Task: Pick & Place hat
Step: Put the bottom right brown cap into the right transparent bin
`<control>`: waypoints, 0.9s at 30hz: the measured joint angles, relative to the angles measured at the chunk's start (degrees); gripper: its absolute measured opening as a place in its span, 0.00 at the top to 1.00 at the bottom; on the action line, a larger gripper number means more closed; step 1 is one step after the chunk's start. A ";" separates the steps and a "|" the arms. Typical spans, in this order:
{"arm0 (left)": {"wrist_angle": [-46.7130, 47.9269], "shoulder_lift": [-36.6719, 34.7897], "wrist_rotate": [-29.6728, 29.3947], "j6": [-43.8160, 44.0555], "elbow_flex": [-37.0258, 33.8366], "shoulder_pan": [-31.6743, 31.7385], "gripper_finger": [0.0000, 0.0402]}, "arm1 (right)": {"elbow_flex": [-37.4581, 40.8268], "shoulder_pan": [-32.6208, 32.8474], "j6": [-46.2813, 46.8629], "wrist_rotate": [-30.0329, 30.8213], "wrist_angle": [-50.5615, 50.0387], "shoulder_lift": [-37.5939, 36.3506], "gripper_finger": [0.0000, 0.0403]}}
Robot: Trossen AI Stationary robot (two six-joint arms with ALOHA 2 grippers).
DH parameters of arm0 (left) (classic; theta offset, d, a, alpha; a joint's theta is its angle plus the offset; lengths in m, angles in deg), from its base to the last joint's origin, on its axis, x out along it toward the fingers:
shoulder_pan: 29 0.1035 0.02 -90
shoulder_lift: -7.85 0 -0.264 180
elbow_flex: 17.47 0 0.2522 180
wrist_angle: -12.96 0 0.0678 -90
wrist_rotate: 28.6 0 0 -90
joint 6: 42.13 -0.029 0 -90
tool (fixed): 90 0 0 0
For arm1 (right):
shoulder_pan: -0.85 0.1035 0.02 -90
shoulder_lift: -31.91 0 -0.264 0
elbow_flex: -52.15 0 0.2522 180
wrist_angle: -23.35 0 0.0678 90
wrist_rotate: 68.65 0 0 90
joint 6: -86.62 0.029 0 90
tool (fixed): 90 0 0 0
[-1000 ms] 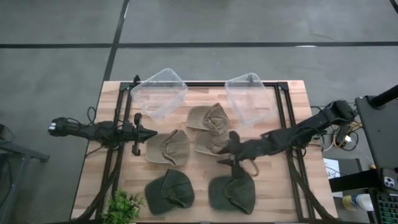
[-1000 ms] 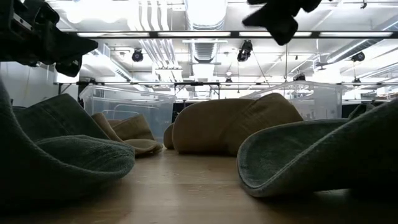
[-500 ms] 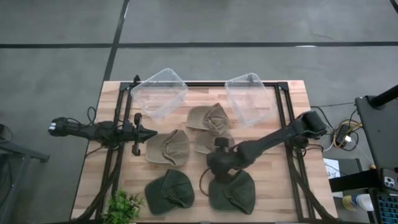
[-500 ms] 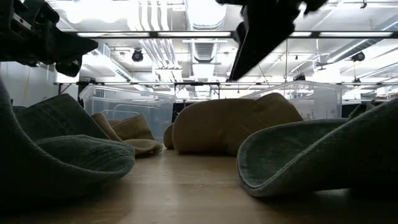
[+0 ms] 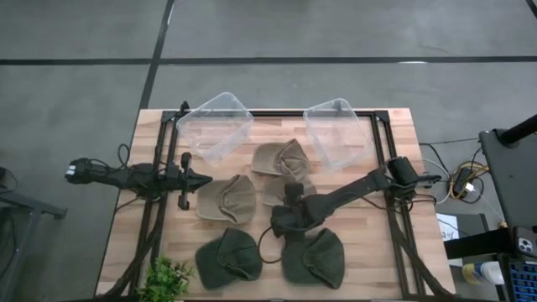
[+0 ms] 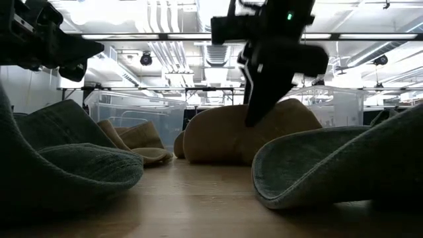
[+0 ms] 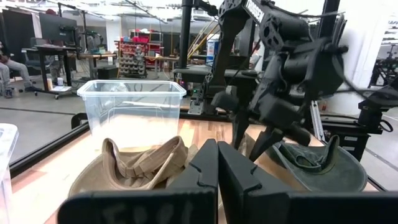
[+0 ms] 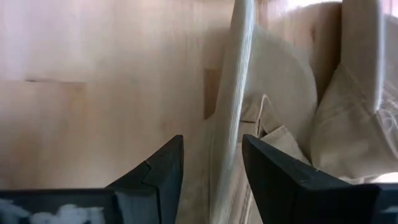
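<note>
Two clear plastic bins sit at the far side of the table, the left bin [image 5: 215,124] and the right bin [image 5: 336,132], and nothing lies in either one.

The right gripper [image 5: 279,223] reaches low over the middle of the table. Its fingers are spread a little, and the rim of a tan hat [image 8: 273,124] runs up between them (the wrist view shows this best). It holds nothing yet.

The left gripper [image 5: 201,179] waits by the table's left side with its fingers pressed together, just beside another tan hat [image 5: 226,200].

A third tan hat [image 5: 281,158] lies near the bins. Two green hats, one [image 5: 228,258] on the left and one [image 5: 315,258] on the right, lie at the near edge beside a small plant [image 5: 166,278].
</note>
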 joint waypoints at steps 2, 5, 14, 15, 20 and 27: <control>0.02 0.00 0.00 0.00 0.01 -0.01 0.99 | 0.09 -0.24 0.00 -0.04 -0.09 0.20 0.64; 0.00 0.00 0.00 0.01 0.00 0.00 0.99 | 0.05 -0.21 -0.21 0.05 -0.05 -0.22 0.71; -0.07 0.00 0.01 0.01 0.00 -0.01 0.99 | 0.11 -0.15 -1.86 2.23 -0.70 -3.52 0.96; -0.07 0.00 0.00 0.01 0.00 -0.01 0.99 | 0.11 -0.13 -2.30 2.96 -0.77 -3.83 0.96; 0.03 0.00 0.00 0.00 0.01 0.00 0.99 | 0.09 -0.14 -3.62 4.16 -2.08 -6.06 0.96; 0.06 0.04 0.00 0.00 0.01 -0.02 0.99 | -0.45 -0.07 -4.71 -4.79 -4.14 -9.74 0.96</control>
